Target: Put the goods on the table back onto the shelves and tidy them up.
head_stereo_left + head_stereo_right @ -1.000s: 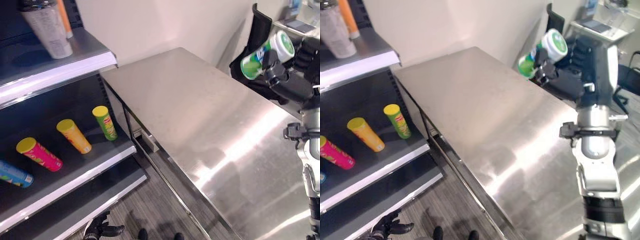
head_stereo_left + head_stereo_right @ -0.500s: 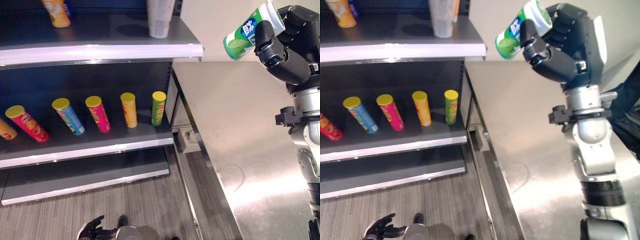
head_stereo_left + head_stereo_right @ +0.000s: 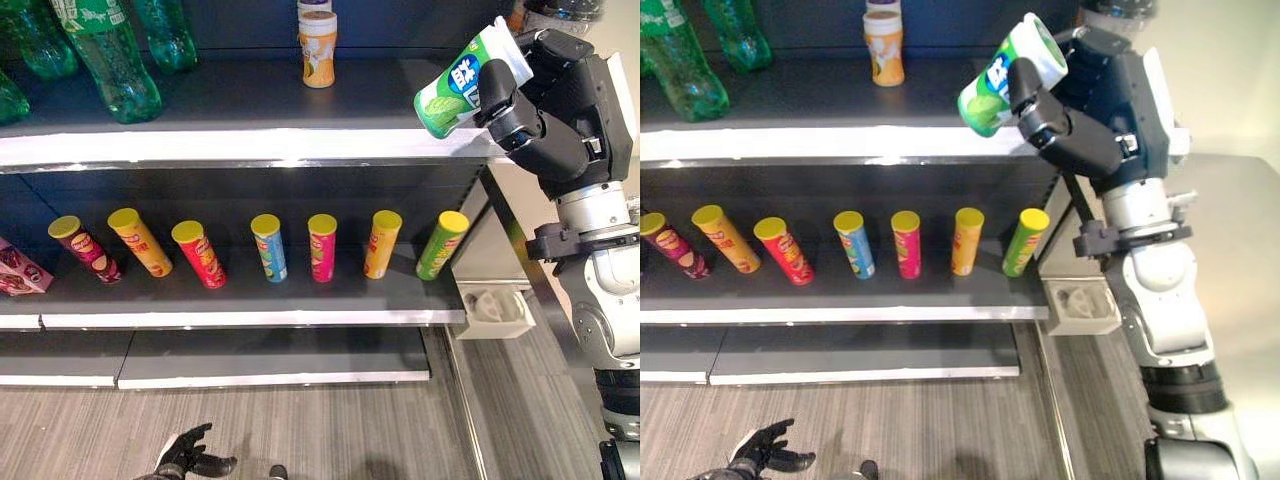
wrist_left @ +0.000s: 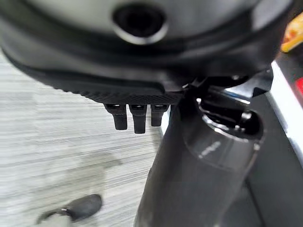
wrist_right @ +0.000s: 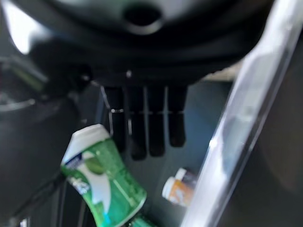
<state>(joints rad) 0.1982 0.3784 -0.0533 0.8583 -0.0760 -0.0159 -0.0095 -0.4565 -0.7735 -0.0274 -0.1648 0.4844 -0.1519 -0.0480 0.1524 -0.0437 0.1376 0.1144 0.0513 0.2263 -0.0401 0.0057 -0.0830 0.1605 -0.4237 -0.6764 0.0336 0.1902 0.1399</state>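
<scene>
The green-and-white canister (image 3: 462, 82) is held up in the air, tilted, just in front of the right end of the upper shelf (image 3: 250, 145). It looks like a light, stiff plastic tub with a smooth rounded wall, so it could slip or twist in a loose hold; a grip around the middle of its body, as now, seems the safest place. The right hand (image 3: 1080, 120) has its fingers and thumb clamped on the canister's side, the palm turned toward the shelving and the forearm raised steeply from the right. On the upper shelf stand an orange-and-white tub (image 3: 319, 47) in the middle and green bottles (image 3: 105, 55) to the left. Below, tall crisp tubes (image 3: 322, 246) lean in a row on the middle shelf (image 3: 240, 300). The left hand (image 3: 188, 458) hangs well above the floor (image 3: 330, 430), fingers loosely apart.
</scene>
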